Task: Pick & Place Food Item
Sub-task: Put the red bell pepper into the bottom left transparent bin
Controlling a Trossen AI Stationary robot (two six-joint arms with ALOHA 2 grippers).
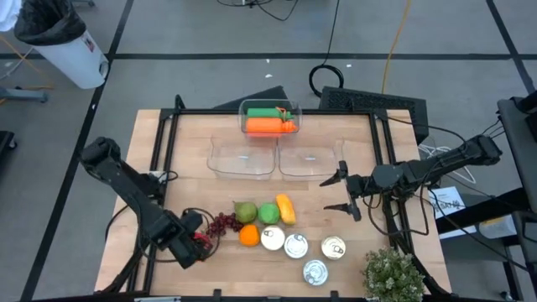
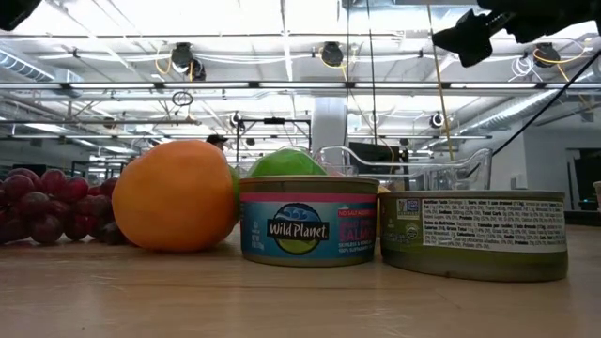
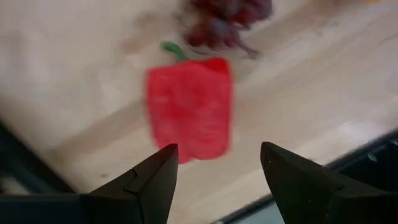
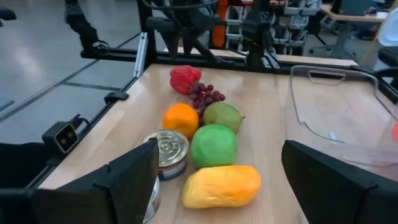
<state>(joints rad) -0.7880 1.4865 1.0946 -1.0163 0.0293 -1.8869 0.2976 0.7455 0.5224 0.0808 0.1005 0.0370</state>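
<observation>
A red pepper (image 3: 189, 106) with a green stem lies flat on the wooden surface (image 1: 193, 180) near its front left corner, just beside a bunch of dark red grapes (image 1: 221, 223). The left end effector (image 1: 191, 242) hangs directly over the pepper with its two fingers spread apart, one to each side of it and not touching it. From the grapes a loose cluster runs toward the middle of the front edge: an orange (image 1: 249, 236), a green pear (image 1: 244, 211), a green apple (image 1: 268, 212) and a yellow mango (image 1: 286, 208), the last three side by side and the orange just in front of the pear. Four tins stand near the front edge; the leftmost tin (image 2: 307, 220) carries a teal and pink label reading "Wild Planet", with "NO SALT ADDED" in small print and "SALMON" partly readable. The tin next to it (image 2: 472, 231) shows a green label with a block of fine text headed "Nutrition Facts", too small to read further. Toward the back edge sit two clear plastic containers (image 1: 242, 159) side by side, and behind them a third clear container (image 1: 268, 117) holding orange carrots and something green. A small potted plant (image 1: 392, 275) stands at the front right corner. The right end effector (image 1: 346, 191) is held above the right side of the surface, well apart from the food, its fingers wide open.
</observation>
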